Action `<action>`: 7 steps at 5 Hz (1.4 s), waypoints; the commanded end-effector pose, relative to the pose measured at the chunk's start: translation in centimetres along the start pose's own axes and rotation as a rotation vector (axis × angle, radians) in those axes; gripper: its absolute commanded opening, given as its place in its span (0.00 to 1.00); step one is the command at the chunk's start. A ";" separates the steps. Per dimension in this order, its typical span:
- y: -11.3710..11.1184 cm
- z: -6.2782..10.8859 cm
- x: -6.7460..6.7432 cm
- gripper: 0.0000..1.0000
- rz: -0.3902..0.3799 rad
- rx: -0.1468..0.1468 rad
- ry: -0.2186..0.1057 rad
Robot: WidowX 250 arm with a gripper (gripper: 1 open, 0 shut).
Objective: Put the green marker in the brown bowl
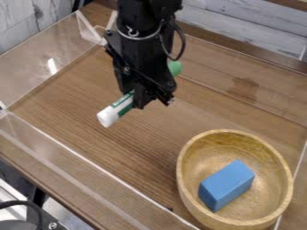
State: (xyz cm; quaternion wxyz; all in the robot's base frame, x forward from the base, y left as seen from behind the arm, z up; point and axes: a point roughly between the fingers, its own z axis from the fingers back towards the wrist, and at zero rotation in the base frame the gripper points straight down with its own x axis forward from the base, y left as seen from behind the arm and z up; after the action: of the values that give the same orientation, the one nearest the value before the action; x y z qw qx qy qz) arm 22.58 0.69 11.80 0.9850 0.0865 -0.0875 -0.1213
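Note:
My black gripper point(149, 92) is shut on the green marker point(118, 110), which hangs above the wooden floor of the clear box. The marker lies slanted: its white end sticks out at the lower left, and its green cap point(175, 66) shows at the upper right behind the fingers. Its middle is hidden by the gripper. The brown bowl point(192, 154) sits at the lower right, apart from the gripper. It holds a blue rectangular block point(227, 185).
Clear plastic walls point(48, 63) surround the wooden tabletop point(72, 126); the front wall runs along the lower left. The arm point(146, 18) comes down from the top of the view.

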 end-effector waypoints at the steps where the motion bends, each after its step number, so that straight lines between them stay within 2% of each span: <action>1: 0.3 0.8 0.4 0.00 0.035 0.021 -0.047; 4: 0.0 0.3 0.3 0.00 0.099 0.037 -0.054; 7: 0.0 -0.4 0.3 0.00 0.125 0.042 -0.061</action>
State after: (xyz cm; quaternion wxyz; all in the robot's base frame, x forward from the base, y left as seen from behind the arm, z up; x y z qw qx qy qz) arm 22.41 0.77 10.67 0.9876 0.0969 -0.1081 -0.0593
